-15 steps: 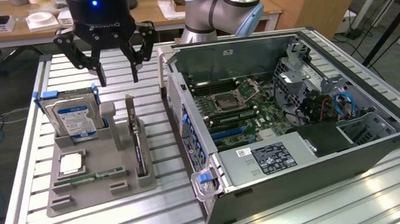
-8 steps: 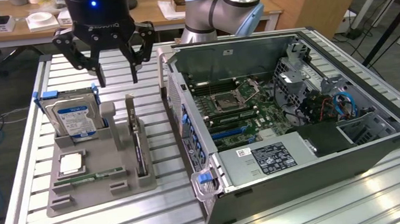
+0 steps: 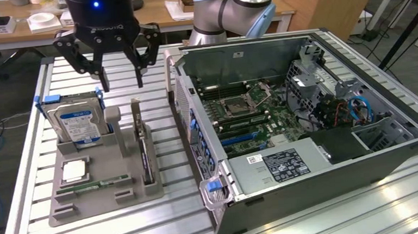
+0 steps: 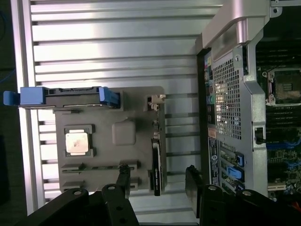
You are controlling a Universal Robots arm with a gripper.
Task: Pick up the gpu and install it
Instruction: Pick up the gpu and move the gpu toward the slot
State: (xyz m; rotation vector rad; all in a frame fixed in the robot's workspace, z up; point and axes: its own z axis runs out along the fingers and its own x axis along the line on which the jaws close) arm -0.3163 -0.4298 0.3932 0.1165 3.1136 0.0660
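Bright, even room light. Glare on table [image 4: 117,47] slats beyond tray [image 4: 134,106]; computer case [image 3: 330,188] interior beside tray dim.

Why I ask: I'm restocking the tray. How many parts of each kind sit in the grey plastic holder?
Silver hard drive with blue-white label: 1
Square silver processor chip: 1
Narrow green memory stick: 1
Thin green gpu card with black cooler: 1
Total: 4
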